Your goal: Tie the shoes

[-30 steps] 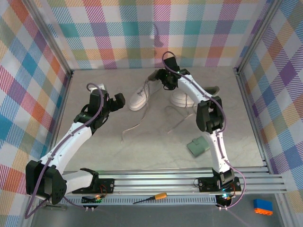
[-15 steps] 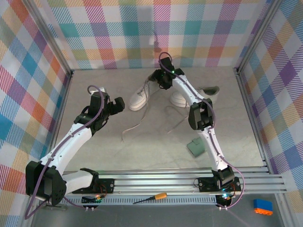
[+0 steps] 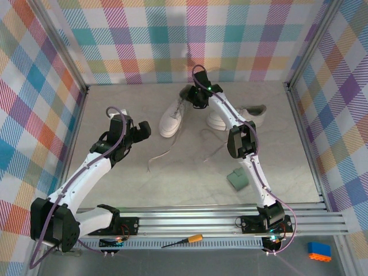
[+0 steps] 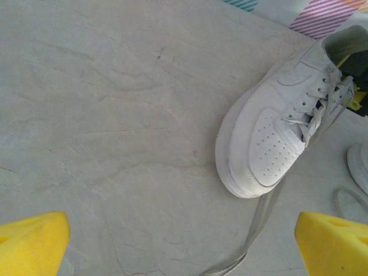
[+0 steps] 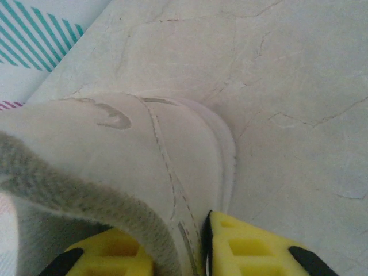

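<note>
Both shoes lie beyond the green pad [image 3: 239, 179]: the first shoe [image 3: 171, 118] beyond and left of it, the second shoe [image 3: 254, 115] straight beyond. The right gripper [image 5: 184, 253] is clamped across the first shoe's heel collar. The left gripper [image 3: 142, 130], far left of the pad, has its fingers spread wide and holds nothing. Loose laces [image 3: 164, 154] trail left of the pad.

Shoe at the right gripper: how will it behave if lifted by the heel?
Shoe would probably hang toe-down, since the right gripper pinches only its heel collar. That padded collar looks soft, so it may flex or slip. The loose lace looks floppy and would likely trail.
</note>
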